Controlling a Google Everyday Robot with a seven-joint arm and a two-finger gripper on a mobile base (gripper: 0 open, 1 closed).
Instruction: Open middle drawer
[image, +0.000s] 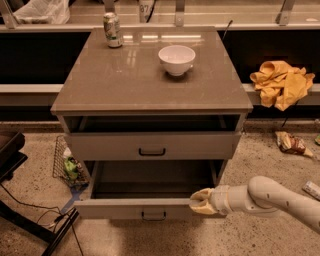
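The middle drawer (125, 208) is pulled well out of the grey-beige cabinet (150, 80). Its flat front faces me low in the view, with a small black bar handle (153, 216) and a plain grey inside (155, 177). My gripper (200, 202) reaches in from the right on a pale arm (270, 197) and sits at the top edge of the drawer front, right of the handle. The drawer above (150, 146) has the same black handle and is shut.
A white bowl (176, 59) and a can (112, 30) stand on the cabinet top. A yellow cloth (281, 82) lies on a ledge at the right. A wire basket (67, 165) and dark chair legs (30, 220) are at the left. Wrappers (292, 144) lie on the floor at the right.
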